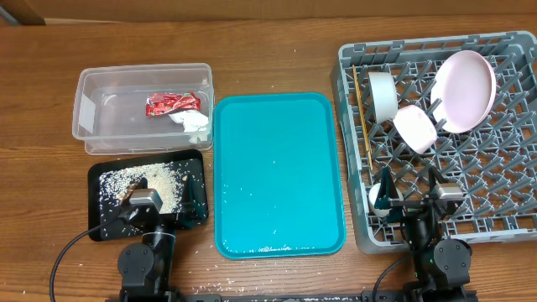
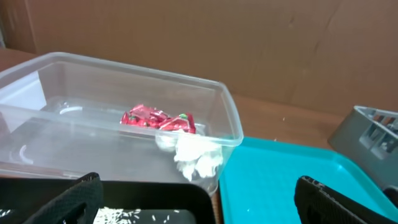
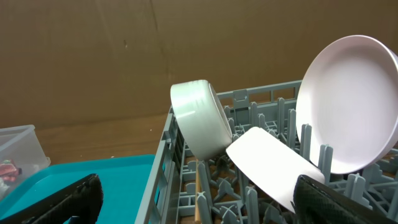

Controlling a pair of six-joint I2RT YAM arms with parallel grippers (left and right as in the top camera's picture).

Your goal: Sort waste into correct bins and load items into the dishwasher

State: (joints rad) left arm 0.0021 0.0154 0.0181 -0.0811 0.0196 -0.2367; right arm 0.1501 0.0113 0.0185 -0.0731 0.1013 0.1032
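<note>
Waste, dishes and holders on the wooden table, as I see them. Crinkled red wrapper [image 1: 172,103] and crumpled white tissue [image 1: 193,122]: both lie inside the clear plastic tub [image 1: 88,126], toward its right end, touching each other. Whitish rice crumbs [image 1: 134,178] with brown bits: scattered in the shallow black tray [image 1: 198,168], which sits just nearer than the tub. Teal serving tray [image 1: 277,159]: between the tub and the grey dish rack [image 1: 347,143], nothing standing on it. Rack contents: pale pink plate [image 1: 464,91] leaning on edge among the pegs at the far right; whitish bowl [image 1: 383,94] on its side toward the far left; small pink bowl [image 1: 414,127] tilted between the two; wooden chopsticks [image 1: 362,117] lying along the left wall; small white cup [image 1: 377,200] near the front left corner. My left gripper [image 1: 159,200]: above the black tray, fingers spread wide, holding nothing. My right gripper [image 1: 409,191]: above the rack's front edge just beside the cup, fingers likewise wide apart and empty.
</note>
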